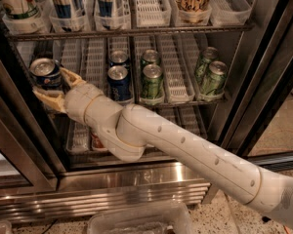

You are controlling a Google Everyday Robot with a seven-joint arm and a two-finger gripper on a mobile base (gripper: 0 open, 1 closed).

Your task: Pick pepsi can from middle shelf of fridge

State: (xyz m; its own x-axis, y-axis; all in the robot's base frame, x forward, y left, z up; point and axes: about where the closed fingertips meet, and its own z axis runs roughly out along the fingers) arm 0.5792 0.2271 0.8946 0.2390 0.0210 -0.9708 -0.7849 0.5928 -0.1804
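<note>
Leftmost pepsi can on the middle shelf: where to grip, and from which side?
Grip the pepsi can across its round side wall at mid-height, coming in from the fridge's open front. It stands roughly upright, and the shelf above blocks a top approach. The gripper is there, at the shelf's left end, jaws closed on the can's sides.

Hidden by the arm, cut by the edges

The gripper (56,87), at the left end of the middle shelf (172,67), clasps the pepsi can (45,73) and covers its lower part. The arm (185,155) hides most of a red can (96,141) on the shelf below. The top-shelf bottles (63,4) are cut off by the upper edge.
</note>
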